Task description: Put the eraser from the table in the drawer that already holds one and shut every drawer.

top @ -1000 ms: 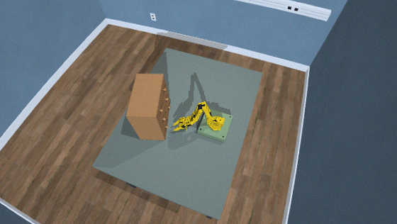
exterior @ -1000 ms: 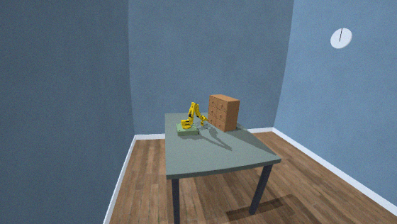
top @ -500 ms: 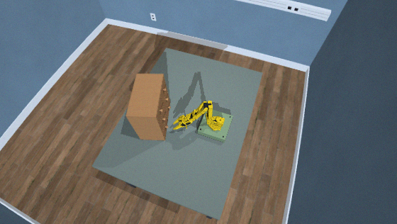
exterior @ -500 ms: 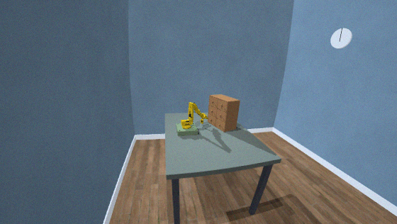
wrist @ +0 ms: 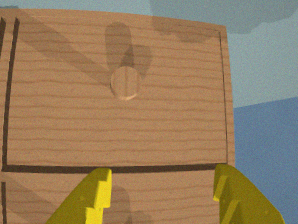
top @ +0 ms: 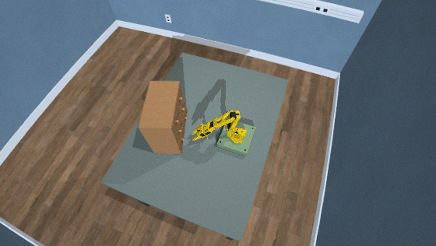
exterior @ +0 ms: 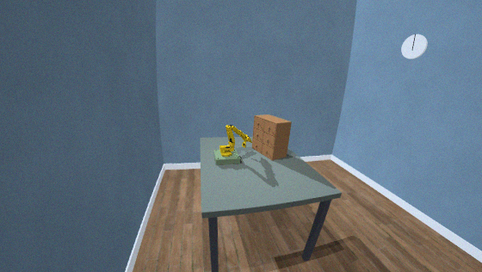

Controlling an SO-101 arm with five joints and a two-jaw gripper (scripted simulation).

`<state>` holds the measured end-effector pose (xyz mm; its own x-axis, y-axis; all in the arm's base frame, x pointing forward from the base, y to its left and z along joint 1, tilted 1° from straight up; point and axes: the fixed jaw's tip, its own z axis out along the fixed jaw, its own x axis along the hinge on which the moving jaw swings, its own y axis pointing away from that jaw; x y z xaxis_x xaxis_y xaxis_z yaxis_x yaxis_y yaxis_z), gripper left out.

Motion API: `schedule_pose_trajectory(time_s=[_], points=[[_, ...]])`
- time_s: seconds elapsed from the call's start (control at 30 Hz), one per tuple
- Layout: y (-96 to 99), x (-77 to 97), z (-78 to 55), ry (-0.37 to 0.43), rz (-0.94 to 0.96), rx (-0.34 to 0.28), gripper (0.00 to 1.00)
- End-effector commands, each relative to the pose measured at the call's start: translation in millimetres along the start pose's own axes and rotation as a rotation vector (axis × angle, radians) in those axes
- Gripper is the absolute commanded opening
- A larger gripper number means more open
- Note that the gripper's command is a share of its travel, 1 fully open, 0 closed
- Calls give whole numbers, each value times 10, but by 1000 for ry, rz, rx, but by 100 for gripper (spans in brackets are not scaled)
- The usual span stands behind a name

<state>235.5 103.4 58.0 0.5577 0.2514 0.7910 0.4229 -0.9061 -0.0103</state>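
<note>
A wooden chest of small drawers (top: pixel 159 113) (exterior: pixel 271 135) stands on the grey table (top: pixel 195 187) (exterior: pixel 258 189). All its drawer fronts look shut. My yellow gripper (top: pixel 196 134) (exterior: pixel 250 140) (wrist: pixel 161 176) hovers a short way in front of the chest, open, with nothing between the fingers. In the wrist view a drawer front fills the frame, with its round knob (wrist: pixel 125 84) above and left of the fingers. I see no eraser in any view.
The arm stands on a green base plate (top: pixel 233 145) (exterior: pixel 228 160) to the right of the chest. The table stands in a blue-walled room with a wooden floor (top: pixel 58 163).
</note>
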Motion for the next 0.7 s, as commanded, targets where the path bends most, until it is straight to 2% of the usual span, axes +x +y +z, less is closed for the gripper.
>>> schedule_pose_trajectory(time_s=[0.0,0.67], points=[[-25,59,-93,-13,6,8,21],[-31,21,-555,-117,9,9,21]])
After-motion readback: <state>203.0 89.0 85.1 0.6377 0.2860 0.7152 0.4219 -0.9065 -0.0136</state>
